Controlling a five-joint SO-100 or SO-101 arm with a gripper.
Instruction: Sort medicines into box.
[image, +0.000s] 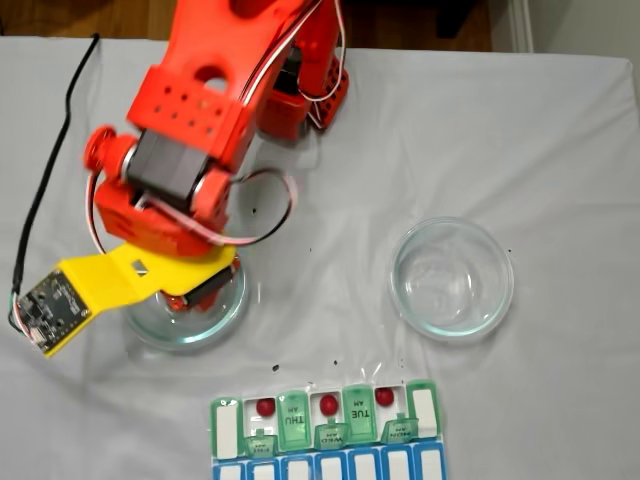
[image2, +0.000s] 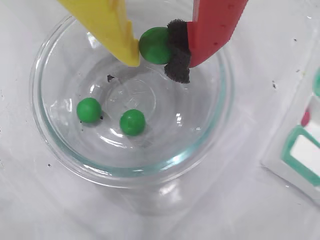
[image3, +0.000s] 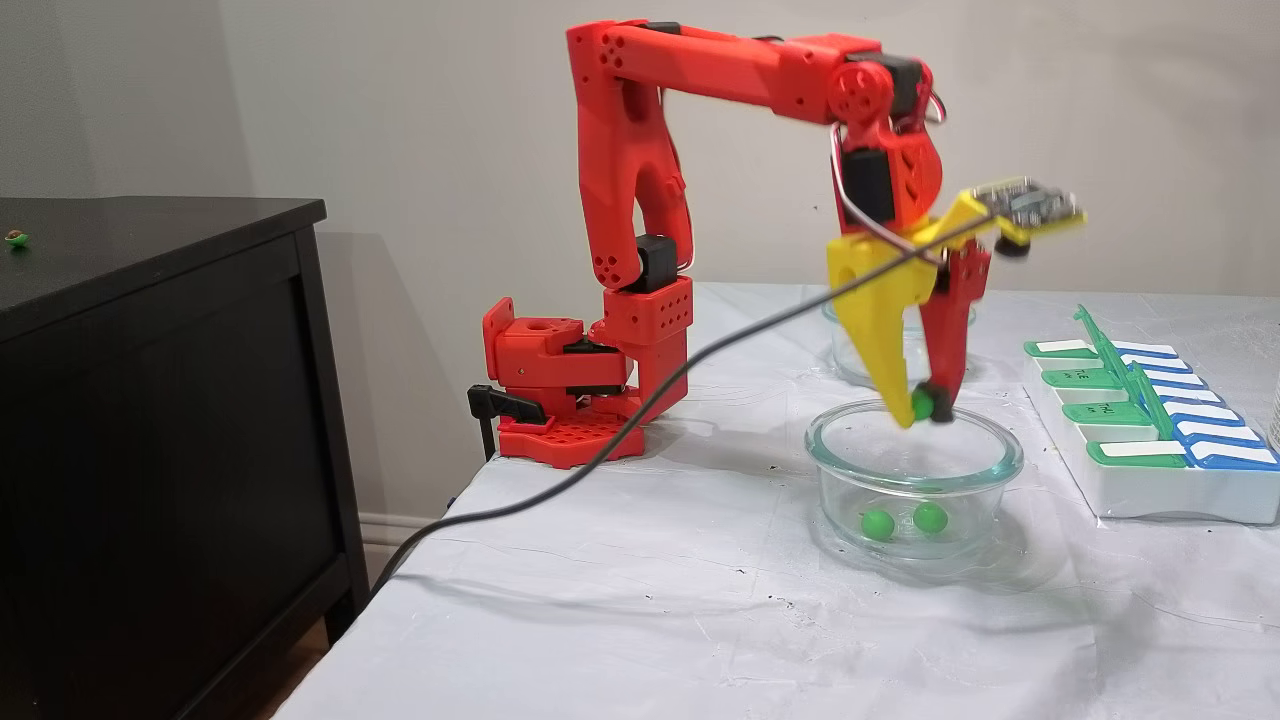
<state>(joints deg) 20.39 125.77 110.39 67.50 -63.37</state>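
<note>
Gripper (image2: 159, 50) clamps a green ball (image2: 154, 45), level with the dish (image3: 825, 425) rim. Two green balls (image2: 89, 110) lie below. The box (image: 225, 420) sits off to the red finger's side, red balls (image: 265, 407) in it.

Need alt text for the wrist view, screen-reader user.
The gripper, one yellow finger and one red finger with a black pad, pinches a green ball above a clear glass dish. Two more green balls lie on the dish floor, and the pill organiser shows at the right edge.
</note>
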